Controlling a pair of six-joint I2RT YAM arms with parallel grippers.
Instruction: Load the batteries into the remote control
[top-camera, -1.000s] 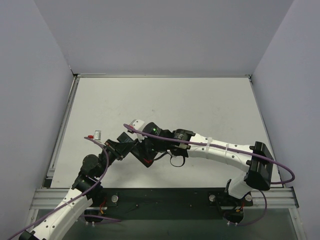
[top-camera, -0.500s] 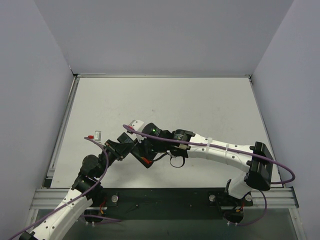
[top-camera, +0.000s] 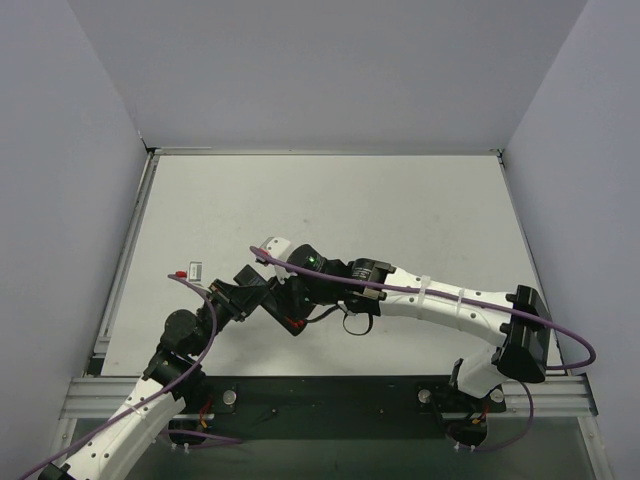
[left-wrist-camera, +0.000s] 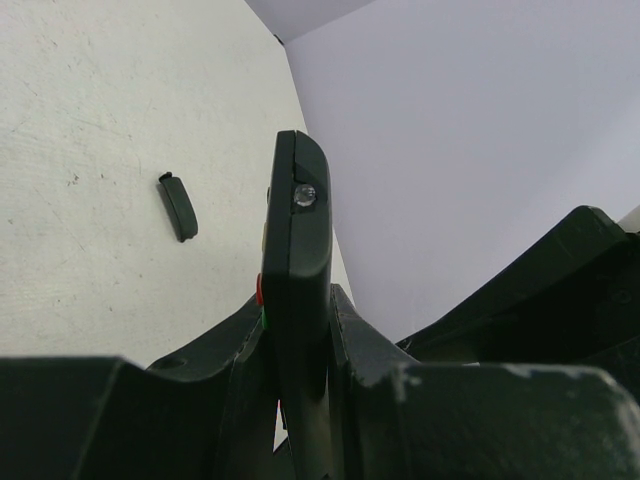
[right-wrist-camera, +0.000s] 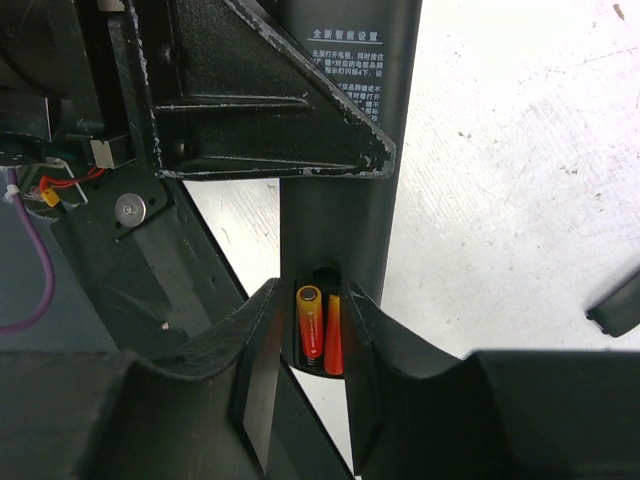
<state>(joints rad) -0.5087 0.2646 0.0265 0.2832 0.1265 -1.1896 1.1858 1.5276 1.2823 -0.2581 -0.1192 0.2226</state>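
Observation:
My left gripper (left-wrist-camera: 300, 350) is shut on the remote control (left-wrist-camera: 297, 240), holding it edge-on above the table; its red and green buttons show at the left finger. From the right wrist I see the remote's back (right-wrist-camera: 345, 150), where the open compartment holds the two red batteries (right-wrist-camera: 320, 325) side by side. The left battery's end is tilted up. My right gripper (right-wrist-camera: 315, 335) stands narrowly open, a finger on each side of the batteries; I cannot tell whether they touch. From above, both grippers (top-camera: 258, 292) (top-camera: 292, 296) meet over the remote (top-camera: 287, 314).
The small black cover piece (left-wrist-camera: 178, 207) lies flat on the white table beyond the remote, and shows at the right edge of the right wrist view (right-wrist-camera: 618, 305). The small white and red item (top-camera: 193, 270) at the left is my left arm's wrist camera with its cable plug. Walls enclose the table.
The right arm has shifted slightly over the remote. The left gripper and the remote have stayed put.

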